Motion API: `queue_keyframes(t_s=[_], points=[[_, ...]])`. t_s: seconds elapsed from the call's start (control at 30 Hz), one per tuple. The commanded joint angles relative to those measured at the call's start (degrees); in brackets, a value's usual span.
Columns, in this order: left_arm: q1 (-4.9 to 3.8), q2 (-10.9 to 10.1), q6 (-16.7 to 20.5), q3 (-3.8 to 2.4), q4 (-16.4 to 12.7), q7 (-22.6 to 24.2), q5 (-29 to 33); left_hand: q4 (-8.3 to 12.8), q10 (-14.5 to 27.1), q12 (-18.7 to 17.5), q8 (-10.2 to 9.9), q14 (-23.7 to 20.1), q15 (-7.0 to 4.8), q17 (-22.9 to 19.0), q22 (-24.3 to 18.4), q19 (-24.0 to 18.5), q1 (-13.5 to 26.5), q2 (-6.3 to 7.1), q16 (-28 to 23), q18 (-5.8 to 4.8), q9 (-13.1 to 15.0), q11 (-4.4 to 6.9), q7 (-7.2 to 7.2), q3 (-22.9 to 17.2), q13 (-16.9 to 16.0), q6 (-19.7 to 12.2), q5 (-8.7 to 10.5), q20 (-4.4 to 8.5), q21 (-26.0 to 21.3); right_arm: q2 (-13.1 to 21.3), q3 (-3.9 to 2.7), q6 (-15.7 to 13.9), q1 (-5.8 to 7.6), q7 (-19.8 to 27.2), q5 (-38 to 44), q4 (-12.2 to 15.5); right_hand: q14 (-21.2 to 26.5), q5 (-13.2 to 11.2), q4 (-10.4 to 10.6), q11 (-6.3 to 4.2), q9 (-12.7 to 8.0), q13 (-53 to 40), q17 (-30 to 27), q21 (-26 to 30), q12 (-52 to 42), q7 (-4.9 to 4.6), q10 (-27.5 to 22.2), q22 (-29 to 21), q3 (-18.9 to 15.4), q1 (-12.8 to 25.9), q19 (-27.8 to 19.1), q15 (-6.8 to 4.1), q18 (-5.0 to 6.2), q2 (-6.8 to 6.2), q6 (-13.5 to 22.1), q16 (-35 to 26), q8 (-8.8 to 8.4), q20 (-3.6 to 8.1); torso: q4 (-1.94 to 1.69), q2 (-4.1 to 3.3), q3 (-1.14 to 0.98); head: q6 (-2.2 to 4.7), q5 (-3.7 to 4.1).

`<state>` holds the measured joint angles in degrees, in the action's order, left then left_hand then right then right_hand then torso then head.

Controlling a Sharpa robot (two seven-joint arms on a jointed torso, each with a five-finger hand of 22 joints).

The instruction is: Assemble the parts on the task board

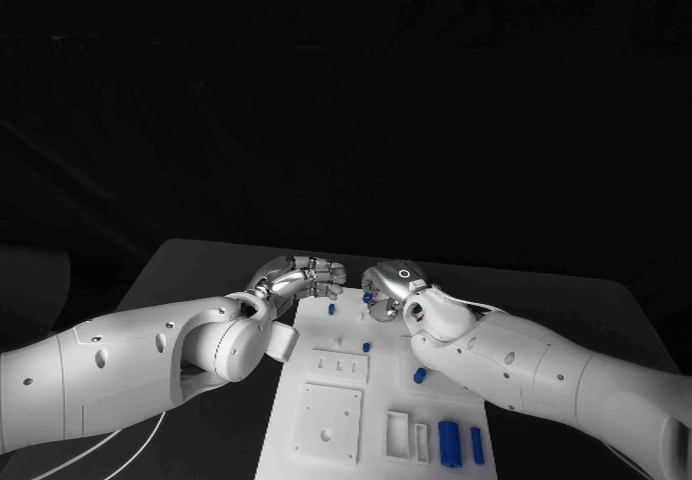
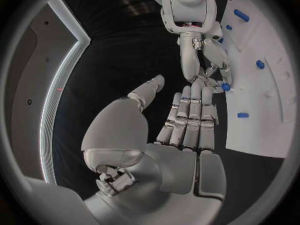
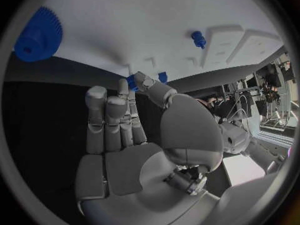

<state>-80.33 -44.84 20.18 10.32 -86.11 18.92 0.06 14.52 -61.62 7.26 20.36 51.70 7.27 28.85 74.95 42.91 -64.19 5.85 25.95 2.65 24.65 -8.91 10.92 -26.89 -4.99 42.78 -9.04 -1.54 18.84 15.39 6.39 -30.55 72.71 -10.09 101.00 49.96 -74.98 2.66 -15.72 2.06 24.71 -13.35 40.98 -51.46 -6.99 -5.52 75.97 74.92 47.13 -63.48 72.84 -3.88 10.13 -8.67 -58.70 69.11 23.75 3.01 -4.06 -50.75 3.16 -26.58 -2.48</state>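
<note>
Two hands meet at the far end of the task board. The right hand pinches a small blue part at its fingertips, just over the board's far edge; in the right wrist view the same blue shows between thumb and fingers. The left hand lies beside it, near but apart, fingers straight, close together and holding nothing, thumb spread aside. Both arms reach forward over the table, the left along the board's left side. Further blue parts lie on the board nearer the robot, and a blue gear sits on it.
</note>
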Motion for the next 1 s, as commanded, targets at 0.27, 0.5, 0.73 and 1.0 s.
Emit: queue_keyframes(t_s=[0.27,0.5,0.73,1.0], points=[[-0.17,0.3,-0.2,-0.06,-0.3,0.4,-0.4,0.3,0.0,-0.4,-0.2,-0.2,0.26,0.1,1.2,-0.4,0.5,-0.08,-0.4,0.86,-0.1,-0.14,0.36,-0.1,0.1,0.3,0.29,-0.21,0.2,-0.7,-0.01,1.6,-0.03,-0.4,1.3,-0.7,0.0,0.1,-0.1,0.20,2.9,-0.1,-0.1,-0.3,0.0,-0.38,-0.1,1.2,0.5,-0.5,0.2,-0.31,4.87,0.12,-0.4,0.3,-0.09,0.29,-0.03,-0.07,0.01,0.03,-0.11],[-0.46,0.2,-0.1,-0.06,-0.6,0.4,-0.4,0.4,0.0,-0.4,-0.2,-0.2,0.26,0.1,1.2,-0.4,0.5,-0.07,-0.4,0.86,-0.1,-0.14,0.36,-0.1,0.1,0.3,0.29,-0.21,0.2,-1.3,0.03,2.0,-0.32,-0.5,1.3,-1.8,0.0,0.1,-0.1,0.21,2.9,-0.1,-0.2,-0.3,0.1,-0.39,-0.1,1.2,0.5,-0.5,0.1,-0.30,4.87,0.11,-0.3,0.3,-0.12,0.28,-0.06,-0.23,0.02,-0.23,-0.28],[-0.74,0.1,-0.2,-0.06,-0.8,0.4,-0.4,0.4,0.0,-0.4,-0.2,-0.2,0.26,0.1,1.2,-0.4,0.5,-0.05,-0.4,0.86,-0.1,-0.14,0.36,-0.1,0.1,0.3,0.30,-0.21,0.3,-1.2,0.03,2.4,-0.41,-1.0,1.4,-2.3,0.0,0.1,-0.1,0.23,2.9,-0.2,-0.2,-0.3,0.1,-0.41,-0.1,1.2,0.5,-0.5,0.1,-0.28,4.87,0.11,-0.3,0.3,-0.17,0.27,0.11,-0.13,0.03,-0.62,-0.54],[-0.82,0.0,-0.1,-0.06,-0.8,0.3,-0.4,0.4,-0.1,-0.4,-0.3,-0.2,0.26,0.1,1.2,-0.4,0.5,-0.02,-0.4,0.86,-0.1,-0.14,0.36,-0.1,0.1,0.3,0.30,-0.22,0.3,-1.3,0.03,2.6,-0.41,-1.2,1.4,-2.4,0.1,0.1,-0.1,0.26,3.0,-0.2,-0.3,-0.3,0.2,-0.44,-0.2,1.2,0.5,-0.4,0.0,-0.26,4.87,0.10,-0.2,0.3,-0.23,0.25,0.21,-0.01,-0.01,-0.73,-0.61]])
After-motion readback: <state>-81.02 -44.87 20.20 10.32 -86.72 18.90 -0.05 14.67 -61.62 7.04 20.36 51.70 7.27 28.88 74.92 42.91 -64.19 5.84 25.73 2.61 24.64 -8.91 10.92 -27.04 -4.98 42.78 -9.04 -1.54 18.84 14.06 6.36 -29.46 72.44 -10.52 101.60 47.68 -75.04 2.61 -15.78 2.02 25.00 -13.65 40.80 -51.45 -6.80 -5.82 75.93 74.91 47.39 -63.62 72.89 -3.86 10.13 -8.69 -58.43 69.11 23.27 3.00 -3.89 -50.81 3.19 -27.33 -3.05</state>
